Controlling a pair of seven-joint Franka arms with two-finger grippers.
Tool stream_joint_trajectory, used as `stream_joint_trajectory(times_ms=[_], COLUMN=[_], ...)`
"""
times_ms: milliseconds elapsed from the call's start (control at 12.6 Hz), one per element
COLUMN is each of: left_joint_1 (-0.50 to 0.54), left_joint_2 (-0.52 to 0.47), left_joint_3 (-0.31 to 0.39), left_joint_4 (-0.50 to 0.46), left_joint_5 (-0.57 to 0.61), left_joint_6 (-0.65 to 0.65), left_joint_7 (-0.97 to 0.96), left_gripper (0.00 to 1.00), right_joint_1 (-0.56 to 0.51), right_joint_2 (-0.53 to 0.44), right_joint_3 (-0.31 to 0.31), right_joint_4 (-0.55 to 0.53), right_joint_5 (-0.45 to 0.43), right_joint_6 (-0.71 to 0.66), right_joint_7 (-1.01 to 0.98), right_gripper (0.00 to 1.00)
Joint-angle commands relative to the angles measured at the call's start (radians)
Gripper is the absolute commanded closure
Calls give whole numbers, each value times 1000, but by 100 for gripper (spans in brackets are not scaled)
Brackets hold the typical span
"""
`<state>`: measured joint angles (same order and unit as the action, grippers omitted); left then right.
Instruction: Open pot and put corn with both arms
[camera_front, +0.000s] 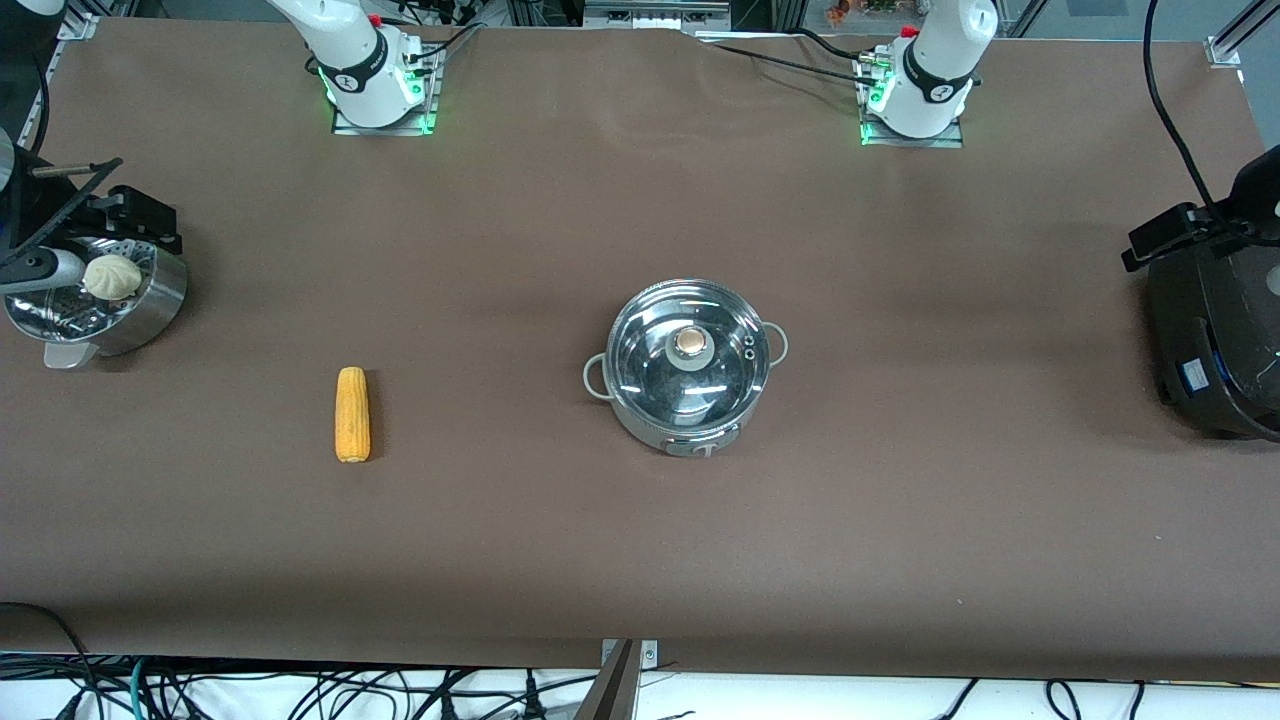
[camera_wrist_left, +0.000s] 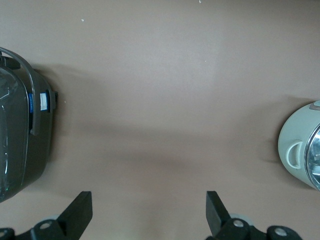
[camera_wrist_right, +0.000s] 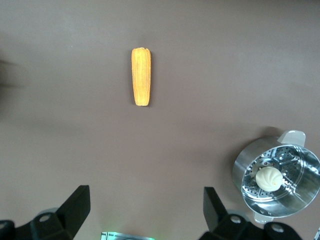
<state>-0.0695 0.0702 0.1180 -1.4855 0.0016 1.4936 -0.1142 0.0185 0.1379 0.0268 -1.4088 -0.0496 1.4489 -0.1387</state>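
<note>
The steel pot (camera_front: 690, 365) stands mid-table with its glass lid on, copper knob (camera_front: 688, 343) on top. Its edge also shows in the left wrist view (camera_wrist_left: 302, 152). The corn (camera_front: 352, 414) lies flat on the table toward the right arm's end, and shows in the right wrist view (camera_wrist_right: 141, 76). My left gripper (camera_wrist_left: 149, 210) is open and empty, high over bare table between the pot and the rice cooker. My right gripper (camera_wrist_right: 146, 210) is open and empty, high over the table near its own base. Both grippers show in the front view.
A perforated steel steamer basket (camera_front: 100, 300) with a white bun (camera_front: 113, 277) stands at the right arm's end, also in the right wrist view (camera_wrist_right: 277, 182). A big black rice cooker (camera_front: 1220, 330) stands at the left arm's end, also in the left wrist view (camera_wrist_left: 22, 135).
</note>
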Motion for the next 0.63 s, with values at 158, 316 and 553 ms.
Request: stream_joint_trajectory(times_ms=[158,316,553], left_joint_1=[4,5,5], left_joint_2=[3,3,3], left_joint_3=[0,0,0], left_joint_4=[21,21,21], left_joint_5=[-15,-15,-15], left_joint_6=[-16,-16,-16], left_joint_7=[5,7,5], left_gripper=[0,0,0], right_joint_1=[8,4,6], right_joint_2=[-23,-20,-20], right_joint_3=[-2,-5,-5], right_joint_4=[-2,-2,-2], right_joint_5=[-16,-18,-38], right_joint_6=[10,11,11], right_joint_7=[8,8,8], right_gripper=[0,0,0])
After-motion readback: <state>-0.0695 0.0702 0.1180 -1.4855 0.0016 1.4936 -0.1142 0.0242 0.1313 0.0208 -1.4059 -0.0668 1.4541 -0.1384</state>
